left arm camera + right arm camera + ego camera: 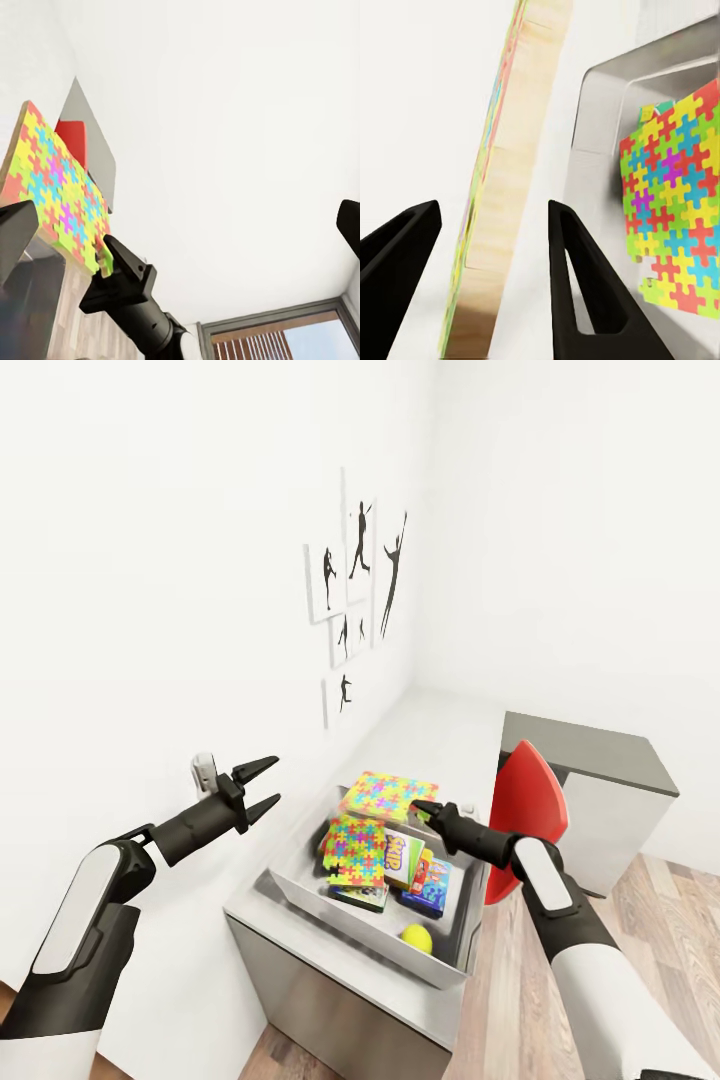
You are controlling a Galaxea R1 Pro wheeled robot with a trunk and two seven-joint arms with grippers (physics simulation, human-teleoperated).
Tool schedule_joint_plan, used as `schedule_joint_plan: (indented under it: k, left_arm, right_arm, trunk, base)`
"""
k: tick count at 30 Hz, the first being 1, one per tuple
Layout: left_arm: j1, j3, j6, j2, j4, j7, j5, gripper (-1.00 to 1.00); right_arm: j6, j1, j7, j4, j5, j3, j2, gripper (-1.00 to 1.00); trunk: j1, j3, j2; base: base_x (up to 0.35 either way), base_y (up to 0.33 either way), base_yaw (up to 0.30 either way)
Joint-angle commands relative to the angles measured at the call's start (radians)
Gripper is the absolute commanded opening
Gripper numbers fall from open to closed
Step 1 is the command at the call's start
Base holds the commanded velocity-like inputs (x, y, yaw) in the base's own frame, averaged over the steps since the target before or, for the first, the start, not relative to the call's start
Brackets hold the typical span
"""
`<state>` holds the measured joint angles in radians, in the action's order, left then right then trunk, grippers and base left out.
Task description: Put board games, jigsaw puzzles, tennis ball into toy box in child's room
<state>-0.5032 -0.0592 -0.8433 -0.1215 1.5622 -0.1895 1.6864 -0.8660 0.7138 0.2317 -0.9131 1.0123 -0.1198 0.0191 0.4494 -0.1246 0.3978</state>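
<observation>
While our right end effector is straddling, jaws apart, the near edge of the second jigsaw puzzle lying at the toy box's far rim, our left end effector is hovering open, farther left

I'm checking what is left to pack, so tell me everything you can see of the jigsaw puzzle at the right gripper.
The jigsaw puzzle is a flat square board, its face printed with interlocking pieces in yellow, green, red, blue and purple, its edge pale like wood. It sits tilted at the far rim of the toy box, outside it. The right gripper is at its near corner, open, its fingers either side of the board's edge.
</observation>
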Motion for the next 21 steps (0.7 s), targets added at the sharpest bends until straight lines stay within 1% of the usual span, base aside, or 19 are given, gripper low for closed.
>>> schedule_joint_plan:
  k: [1,8,14,21]
  left_arm:
    - [-0.001,-0.001,-0.004,0.000,0.001,-0.010,0.010,1.00]
    - [-0.001,-0.001,-0.004,0.000,0.001,-0.010,0.010,1.00]
    - [-0.001,-0.001,-0.004,0.000,0.001,-0.010,0.010,1.00]
    - [-0.002,-0.001,-0.004,0.000,0.002,-0.010,0.010,1.00]
  right_arm:
    - [0.005,0.003,0.008,0.003,-0.007,-0.002,0.000,-1.00]
    - [0.034,0.007,0.005,0.009,-0.007,0.001,-0.002,-1.00]
    - [0.040,0.009,-0.002,0.010,-0.007,0.001,-0.004,-1.00]
    - [0.043,0.012,-0.007,0.012,-0.007,0.002,-0.006,-1.00]
  trunk:
    - [0.001,-0.002,0.002]
    - [0.001,-0.002,0.002]
    - [0.001,-0.004,0.002]
    - [0.001,-0.011,0.002]
  base:
    - [0.000,0.000,0.000]
    - [0.000,0.000,0.000]
    - [0.000,0.000,0.000]
    - [0.000,0.000,0.000]
